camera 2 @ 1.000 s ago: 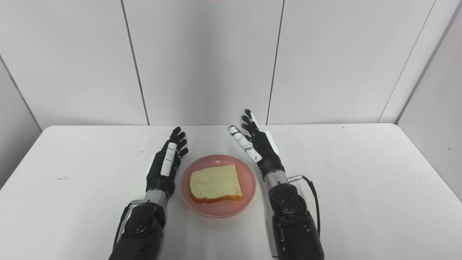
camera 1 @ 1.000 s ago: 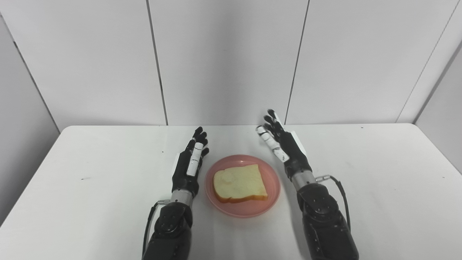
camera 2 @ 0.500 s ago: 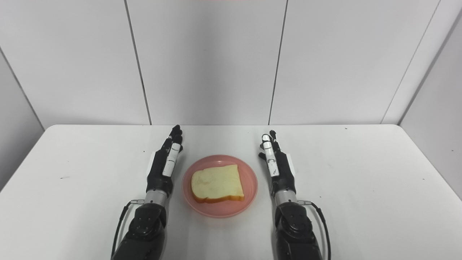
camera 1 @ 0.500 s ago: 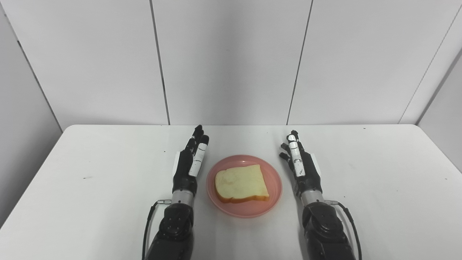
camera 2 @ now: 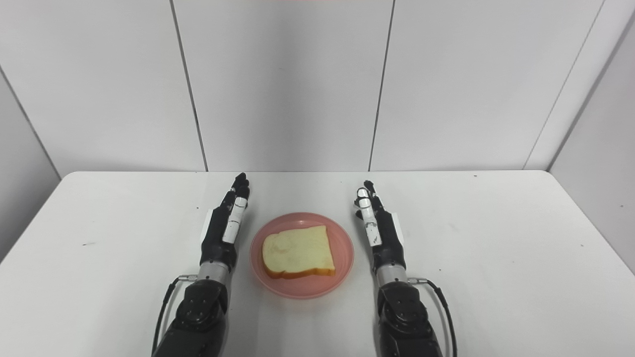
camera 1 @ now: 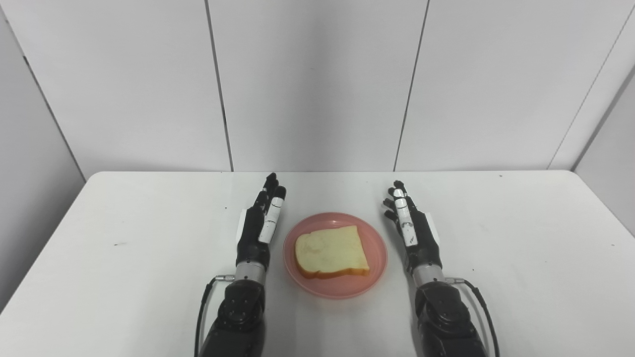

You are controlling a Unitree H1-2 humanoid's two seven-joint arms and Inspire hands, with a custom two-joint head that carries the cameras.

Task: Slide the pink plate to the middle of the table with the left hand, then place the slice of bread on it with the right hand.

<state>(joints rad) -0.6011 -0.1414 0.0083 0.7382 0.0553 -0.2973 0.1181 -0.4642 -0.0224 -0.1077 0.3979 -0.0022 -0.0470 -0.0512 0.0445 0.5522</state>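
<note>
The pink plate sits near the middle of the white table, toward the front. A slice of bread lies flat on it. My left hand rests just left of the plate, open, fingers straight and pointing away, holding nothing. My right hand rests just right of the plate, open and empty, fingers stretched forward. Neither hand touches the plate. The plate, the bread and both hands, left and right, also show in the right eye view.
The white table has rounded corners and bare surface on both sides of the hands. Grey wall panels stand close behind its far edge. A few small dark specks mark the tabletop.
My right hand has drawn back from beyond the plate's far right rim to beside the plate and straightened. My left hand has barely moved. Plate and bread stay put.
</note>
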